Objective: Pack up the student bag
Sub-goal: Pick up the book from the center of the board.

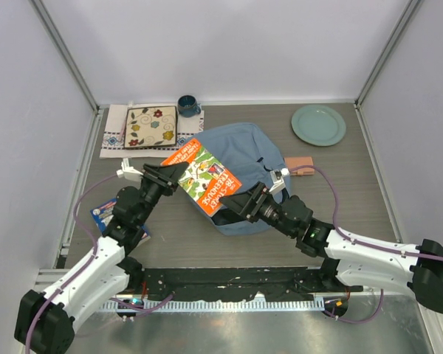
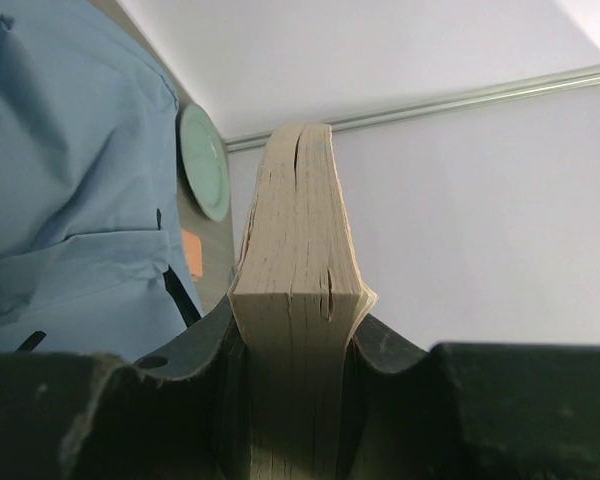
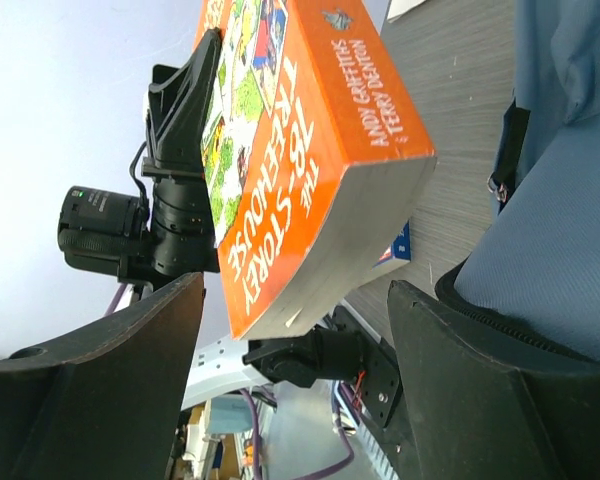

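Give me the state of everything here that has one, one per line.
Orange book: held in the air, tilted, clamped at one edge.
Left tool: shut on the book.
Right tool: open, beside the book's lower corner.
Student bag: lying on the table; zip state can't be told.
Green plate: empty.

- The bag (image 1: 245, 147) was a large, soft, dusty-blue backpack with a rounded outline.
- It lay flat on the table, about midway between near and far and slightly right of centre.
- Its fabric was slack and creased, with folds across the top (image 2: 70, 200).
- A dark zipper line ran along its near edge, and a black strap tab sat on its side (image 3: 560, 230).
- From above, an orange book (image 1: 203, 177) covered its left part.
- Whether the zipper stood open could not be told.
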Controlling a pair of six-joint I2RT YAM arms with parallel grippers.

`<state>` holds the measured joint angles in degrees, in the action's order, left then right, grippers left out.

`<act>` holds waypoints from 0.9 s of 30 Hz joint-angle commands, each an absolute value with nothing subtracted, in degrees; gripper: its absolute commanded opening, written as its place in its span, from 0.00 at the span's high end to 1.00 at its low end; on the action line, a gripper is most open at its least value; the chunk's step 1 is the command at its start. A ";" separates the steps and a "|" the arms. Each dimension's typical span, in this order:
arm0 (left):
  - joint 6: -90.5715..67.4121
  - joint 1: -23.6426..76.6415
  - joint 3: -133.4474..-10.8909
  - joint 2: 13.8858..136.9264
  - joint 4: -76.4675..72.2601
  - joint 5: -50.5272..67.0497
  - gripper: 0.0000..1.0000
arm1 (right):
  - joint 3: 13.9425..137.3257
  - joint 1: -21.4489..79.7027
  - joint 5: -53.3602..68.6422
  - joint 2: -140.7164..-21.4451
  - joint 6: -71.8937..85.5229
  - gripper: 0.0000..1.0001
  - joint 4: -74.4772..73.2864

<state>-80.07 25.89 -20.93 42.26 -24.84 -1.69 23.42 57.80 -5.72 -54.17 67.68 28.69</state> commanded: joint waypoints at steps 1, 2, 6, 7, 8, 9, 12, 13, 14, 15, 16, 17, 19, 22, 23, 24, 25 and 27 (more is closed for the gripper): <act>-83.06 27.86 -21.01 42.71 -37.44 -3.95 1.00 | 25.14 58.18 -9.58 -54.84 67.76 0.20 33.66; -83.14 28.12 -20.83 42.71 -38.14 -4.30 1.00 | 25.31 58.18 -10.19 -54.84 67.76 0.20 33.40; -83.58 28.65 -20.22 42.80 -39.81 -4.48 1.00 | 25.31 58.18 -10.90 -54.93 67.59 0.20 33.49; -83.67 28.83 -19.87 42.98 -40.25 -4.48 1.00 | 25.31 58.18 -10.99 -54.93 67.59 0.20 33.66; -83.76 28.92 -19.78 43.24 -41.21 -4.40 1.00 | 25.31 58.18 -10.99 -55.02 67.59 0.20 34.10; -83.85 29.00 -19.69 43.42 -41.57 -4.31 1.00 | 25.40 58.18 -10.81 -55.11 67.67 0.20 34.45; -83.93 29.97 -19.25 44.38 -42.71 -4.57 1.00 | 26.10 58.18 -9.41 -56.16 67.76 0.20 35.86; -84.02 30.14 -19.16 44.65 -43.41 -4.48 1.00 | 26.36 58.18 -9.06 -56.51 68.02 0.20 36.47; -83.94 30.32 -19.16 45.00 -43.77 -4.40 1.00 | 26.54 58.18 -8.70 -56.95 68.20 0.21 37.00; -83.94 30.84 -19.16 45.52 -44.03 -4.48 1.00 | 26.63 58.18 -8.27 -57.56 68.29 0.22 37.52; -83.94 31.11 -18.99 45.79 -44.64 -4.74 1.00 | 26.63 58.18 -8.26 -57.83 68.73 0.24 38.57; -83.94 31.37 -18.81 45.97 -45.00 -4.92 1.00 | 26.63 58.18 -8.17 -57.92 68.82 0.25 39.02; -83.94 31.99 -18.63 46.49 -45.96 -5.45 1.00 | 26.63 58.18 -7.91 -58.53 68.91 0.33 40.16; -83.85 32.43 -18.28 46.84 -46.58 -5.71 1.00 | 26.81 58.18 -7.91 -58.62 68.99 0.51 40.43; -83.85 32.69 -18.19 46.85 -46.58 -5.89 1.00 | 26.72 58.18 -8.00 -58.45 68.99 0.56 40.43; -83.76 32.87 -18.02 46.76 -46.58 -6.06 1.00 | 26.63 58.18 -8.09 -58.36 68.91 0.61 40.43; -83.76 32.96 -17.76 46.58 -46.58 -6.24 1.00 | 26.46 58.10 -8.26 -57.84 68.91 0.72 40.26; -83.76 32.96 -17.40 46.49 -46.50 -6.59 1.00 | 25.75 58.18 -9.14 -57.13 68.82 0.86 40.17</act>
